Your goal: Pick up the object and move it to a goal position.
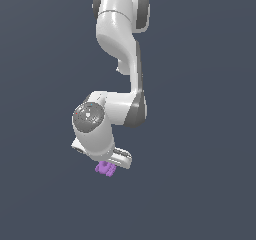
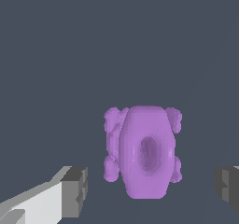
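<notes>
Pincer (image 2: 149,190) spread wide, gripping nothing; both grey fingertips (image 2: 74,190) stand clear of the purple object (image 2: 147,150), one on each side, gaps visible. Object lies on the dark surface (image 2: 116,45), directly below the white arm's hand, central hole showing; in the exterior view it peeks out just under the hand (image 1: 105,168). Judgement: step in hand is the grasp. Descend straight, keep the piece centred between fingertips, close on the smooth flanks rather than the knobs, avoid nudging it sideways. No goal marker visible.

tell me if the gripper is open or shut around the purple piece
Open. In the wrist view the gripper's fingers stand apart, with clear gaps on both sides of the purple gear-like piece.
</notes>
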Motion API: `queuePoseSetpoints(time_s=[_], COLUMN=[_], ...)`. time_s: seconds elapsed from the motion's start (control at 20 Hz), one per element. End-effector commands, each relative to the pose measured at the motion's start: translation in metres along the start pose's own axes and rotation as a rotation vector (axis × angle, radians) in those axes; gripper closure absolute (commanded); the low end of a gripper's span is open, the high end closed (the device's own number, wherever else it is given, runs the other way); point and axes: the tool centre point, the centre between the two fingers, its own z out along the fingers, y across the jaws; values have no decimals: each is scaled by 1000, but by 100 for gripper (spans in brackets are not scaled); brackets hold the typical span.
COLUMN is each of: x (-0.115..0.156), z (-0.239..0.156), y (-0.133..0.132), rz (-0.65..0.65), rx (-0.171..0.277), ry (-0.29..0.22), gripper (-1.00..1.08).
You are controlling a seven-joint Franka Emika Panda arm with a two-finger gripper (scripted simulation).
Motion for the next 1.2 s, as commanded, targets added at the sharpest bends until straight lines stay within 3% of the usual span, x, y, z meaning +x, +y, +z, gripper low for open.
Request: queuePoseSetpoints(time_s=[0.0,0.35,0.85,1.15], x=[3,3,2,4], z=[2,7,53,53], y=[1,2,2,2], rz=[8,9,10,10], rx=[1,0,1,1], ry=[1,0,1,1], gripper=[-92,-92,-92,-92])
